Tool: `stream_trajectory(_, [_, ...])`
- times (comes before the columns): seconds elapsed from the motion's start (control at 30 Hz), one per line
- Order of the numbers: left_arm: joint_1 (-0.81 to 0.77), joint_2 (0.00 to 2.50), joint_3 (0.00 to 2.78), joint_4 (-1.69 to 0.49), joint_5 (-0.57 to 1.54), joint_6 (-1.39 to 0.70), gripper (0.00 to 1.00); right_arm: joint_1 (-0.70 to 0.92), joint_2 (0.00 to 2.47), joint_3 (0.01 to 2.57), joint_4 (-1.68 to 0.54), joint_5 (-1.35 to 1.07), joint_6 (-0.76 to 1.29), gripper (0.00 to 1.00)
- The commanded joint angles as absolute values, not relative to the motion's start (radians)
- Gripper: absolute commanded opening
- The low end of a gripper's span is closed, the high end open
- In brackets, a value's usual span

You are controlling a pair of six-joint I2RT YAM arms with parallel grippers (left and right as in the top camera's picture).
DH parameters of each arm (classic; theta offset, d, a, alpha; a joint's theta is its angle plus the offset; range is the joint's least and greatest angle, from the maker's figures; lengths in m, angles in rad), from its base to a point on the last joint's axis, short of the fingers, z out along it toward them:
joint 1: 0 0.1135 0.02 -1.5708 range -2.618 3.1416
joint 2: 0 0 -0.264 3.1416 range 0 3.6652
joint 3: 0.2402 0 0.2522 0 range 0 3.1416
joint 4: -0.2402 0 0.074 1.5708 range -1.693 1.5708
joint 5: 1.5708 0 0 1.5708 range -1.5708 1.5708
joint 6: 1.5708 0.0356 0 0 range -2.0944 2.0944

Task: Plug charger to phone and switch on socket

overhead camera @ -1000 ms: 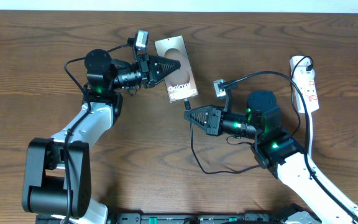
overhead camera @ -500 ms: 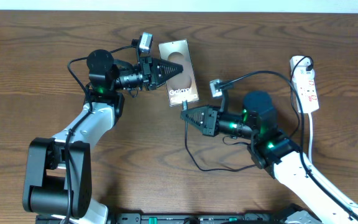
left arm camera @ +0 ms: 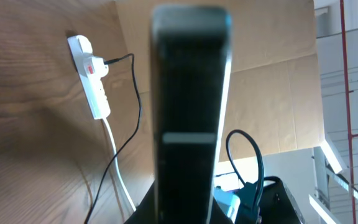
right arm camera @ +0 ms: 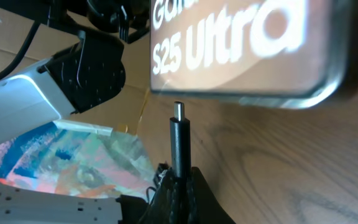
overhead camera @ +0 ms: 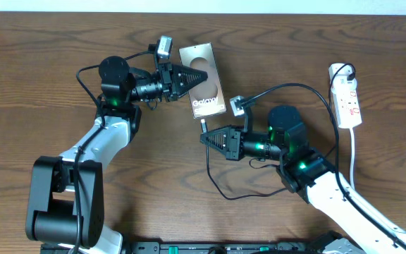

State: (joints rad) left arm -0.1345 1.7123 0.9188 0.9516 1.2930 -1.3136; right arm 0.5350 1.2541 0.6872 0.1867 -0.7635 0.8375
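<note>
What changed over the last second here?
The right gripper, shut on the charger, slid left in the overhead view, so its plug tip now faces the lower edge of the phone; it is not yet inserted. The left gripper kept its hold on the phone, which shifted slightly right. The socket stayed put.

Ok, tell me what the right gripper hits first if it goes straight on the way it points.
Nothing close: the right gripper points across bare table, passing beside the phone. Farther on, probably the left arm's white link, though height is unclear.
</note>
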Motion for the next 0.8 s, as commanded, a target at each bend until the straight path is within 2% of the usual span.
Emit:
stream_trajectory(0.0, [-0.112, 1.706, 0.933, 0.968, 1.325, -1.322, 0.08, 0.518, 1.261, 0.697, 0.183, -0.797, 0.788, 0.01])
stream_trajectory(0.77, [-0.075, 1.706, 0.933, 1.016, 1.324, -1.345, 0.07, 0.490, 1.262, 0.697, 0.184, -0.812, 0.773, 0.01])
